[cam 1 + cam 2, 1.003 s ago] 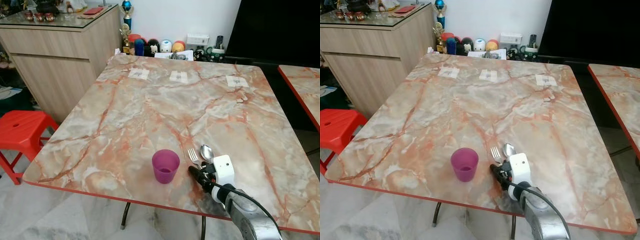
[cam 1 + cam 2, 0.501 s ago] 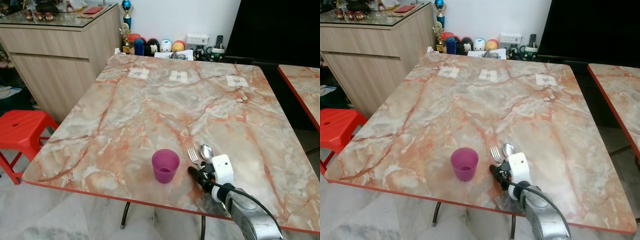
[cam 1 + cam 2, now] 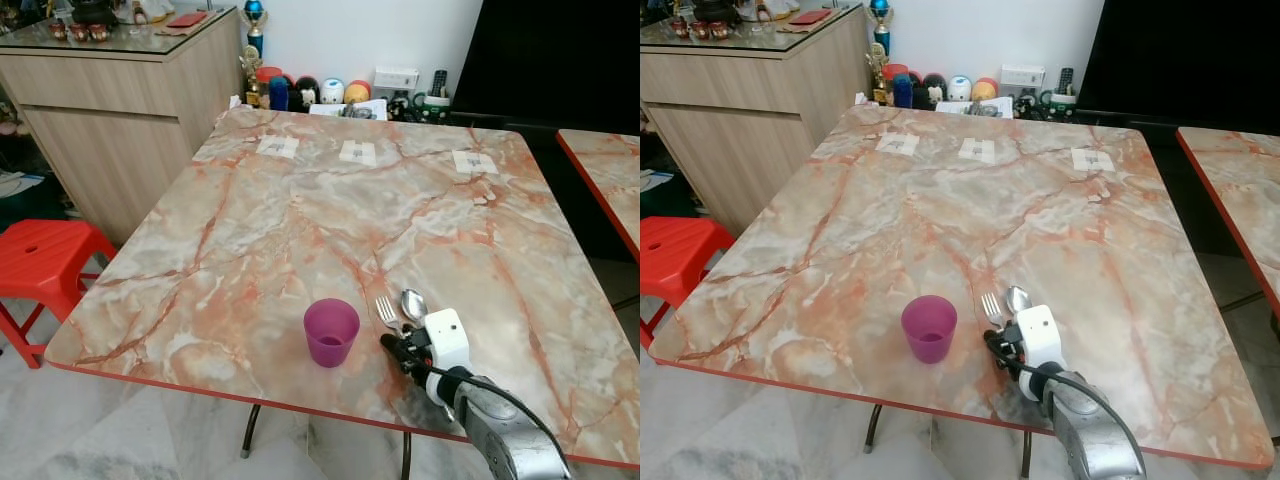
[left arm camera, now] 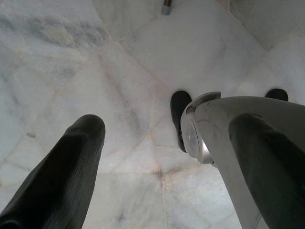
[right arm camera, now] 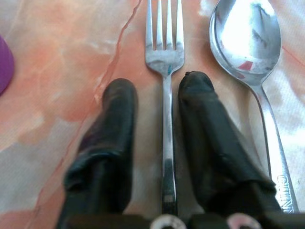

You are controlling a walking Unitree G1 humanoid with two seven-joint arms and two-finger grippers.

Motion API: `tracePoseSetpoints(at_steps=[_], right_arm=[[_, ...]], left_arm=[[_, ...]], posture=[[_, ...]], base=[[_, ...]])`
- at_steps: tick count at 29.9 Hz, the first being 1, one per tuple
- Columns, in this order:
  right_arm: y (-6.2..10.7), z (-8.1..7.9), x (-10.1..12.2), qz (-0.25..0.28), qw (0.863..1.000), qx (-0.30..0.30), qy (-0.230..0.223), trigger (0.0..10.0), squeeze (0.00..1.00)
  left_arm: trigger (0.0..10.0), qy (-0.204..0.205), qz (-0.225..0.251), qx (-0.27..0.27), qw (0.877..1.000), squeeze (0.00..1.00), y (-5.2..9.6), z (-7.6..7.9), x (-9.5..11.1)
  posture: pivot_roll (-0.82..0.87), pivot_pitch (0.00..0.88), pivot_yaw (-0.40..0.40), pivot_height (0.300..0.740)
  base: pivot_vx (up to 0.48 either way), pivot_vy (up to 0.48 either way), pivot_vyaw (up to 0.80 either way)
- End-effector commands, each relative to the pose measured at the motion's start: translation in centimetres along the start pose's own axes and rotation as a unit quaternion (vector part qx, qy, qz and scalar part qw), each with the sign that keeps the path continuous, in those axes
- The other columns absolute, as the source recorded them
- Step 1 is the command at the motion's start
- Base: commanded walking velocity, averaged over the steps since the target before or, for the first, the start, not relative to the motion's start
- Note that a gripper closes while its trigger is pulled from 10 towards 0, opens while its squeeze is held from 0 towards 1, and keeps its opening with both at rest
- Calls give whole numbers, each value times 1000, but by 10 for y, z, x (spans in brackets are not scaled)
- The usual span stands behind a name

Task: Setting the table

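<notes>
1. The fork (image 5: 164, 62) lies flat on the marble table (image 3: 300, 220) near its front edge, tines pointing away from the robot, handle running back toward it
2. The spoon (image 5: 248, 43) lies parallel just beside the fork, bowl at the far end
3. The right gripper (image 5: 157, 102) rests low over the fork's handle, fingers parted on either side of it
4. A purple cup (image 3: 331, 331) stands upright left of the fork
5. The left gripper (image 4: 167, 143) hangs spread above the floor

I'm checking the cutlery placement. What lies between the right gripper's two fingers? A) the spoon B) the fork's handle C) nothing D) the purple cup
B: in the right wrist view the fork has its handle running between the right gripper's two parted fingers, while the spoon lies outside them and the purple cup stands off to the side.
</notes>
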State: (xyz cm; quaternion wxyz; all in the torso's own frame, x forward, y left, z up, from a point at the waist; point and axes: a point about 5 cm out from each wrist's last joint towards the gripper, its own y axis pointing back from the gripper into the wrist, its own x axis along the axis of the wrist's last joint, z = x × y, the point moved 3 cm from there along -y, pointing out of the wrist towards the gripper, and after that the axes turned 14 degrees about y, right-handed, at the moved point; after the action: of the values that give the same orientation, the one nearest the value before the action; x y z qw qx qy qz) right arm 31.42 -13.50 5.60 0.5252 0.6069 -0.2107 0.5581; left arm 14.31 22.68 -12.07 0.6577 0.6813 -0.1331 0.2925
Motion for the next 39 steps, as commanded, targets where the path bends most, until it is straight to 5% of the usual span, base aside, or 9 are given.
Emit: tracePoseSetpoints(at_steps=[1,18,33,34,35,39], right_arm=[[2,-12,-20,-44,999,24,-5,0,0],[4,-14,-16,-42,999,15,-2,0,0],[1,6,3,45,997,-55,-3,157,0],[1,9,5,52,997,-63,2,6157,0],[2,15,9,62,994,-84,14,10000,0],[4,27,21,99,987,-123,19,10000,0]], left_arm=[[10000,-4,-31,-7,999,0,3,4,-17],[10000,-5,-36,-3,999,0,5,-2,-20],[10000,-9,-39,-3,999,0,5,1,-23],[10000,-9,-39,-2,999,0,5,1,-23],[10000,-9,-39,-2,999,0,5,1,-23],[10000,-9,-40,-1,999,0,5,1,-23]], posture=[[9,87,-37,740],[8,90,-40,740],[9,87,-37,740],[9,87,-37,740],[9,87,-37,740],[10,86,-36,740]], base=[[0,0,0],[0,0,0],[0,0,0],[0,0,0],[0,0,0],[0,0,0]])
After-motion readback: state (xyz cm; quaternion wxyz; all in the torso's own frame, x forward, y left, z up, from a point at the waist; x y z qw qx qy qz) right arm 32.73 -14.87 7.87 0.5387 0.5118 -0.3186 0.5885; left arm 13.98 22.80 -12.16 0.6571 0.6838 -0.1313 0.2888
